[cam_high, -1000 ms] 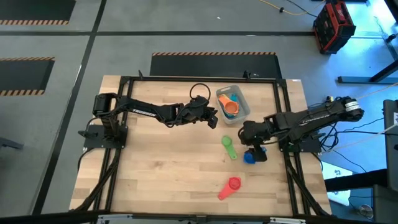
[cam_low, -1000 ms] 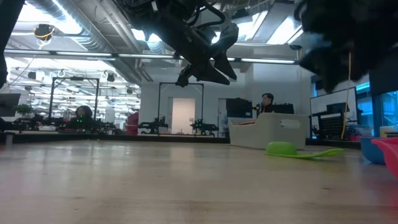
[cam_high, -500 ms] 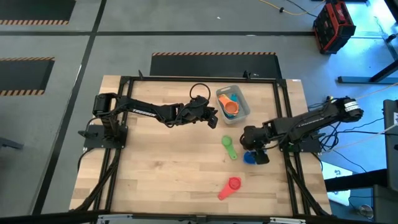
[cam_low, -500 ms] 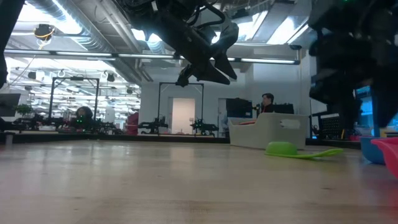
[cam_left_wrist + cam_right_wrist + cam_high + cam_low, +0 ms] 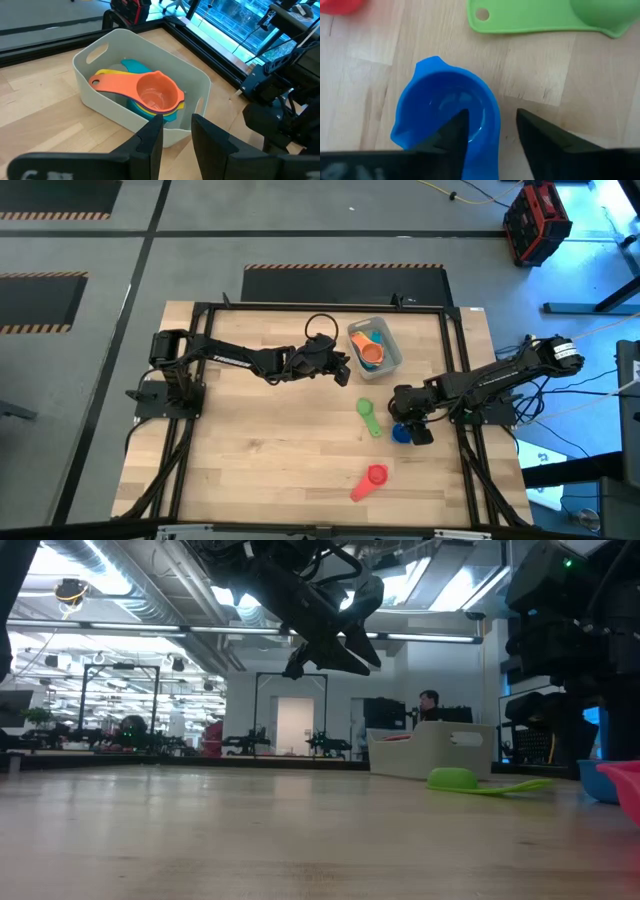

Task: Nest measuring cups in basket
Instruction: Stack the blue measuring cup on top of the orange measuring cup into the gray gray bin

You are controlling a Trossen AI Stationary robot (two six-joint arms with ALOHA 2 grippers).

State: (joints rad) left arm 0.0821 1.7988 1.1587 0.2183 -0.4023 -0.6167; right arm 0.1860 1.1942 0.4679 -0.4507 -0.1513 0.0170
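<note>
Right tool (image 5: 410, 430), high view: low over the dark blue cup (image 5: 401, 433) on the tabletop (image 5: 250, 460), green cup (image 5: 368, 416) beside, red cup (image 5: 372, 477) nearer front; basket (image 5: 392, 345) behind.
Left tool (image 5: 172, 135), left wrist view: part-open, empty, near the basket holding the orange cup (image 5: 155, 92).
Right wrist view: fingers (image 5: 452, 132) straddle the dark blue cup's rim, not closed.

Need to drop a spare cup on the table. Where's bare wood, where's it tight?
Free: the left half, below the left gripper, left of the red cup. Crowded: basket, green cup, and dark blue cup under the right gripper.
</note>
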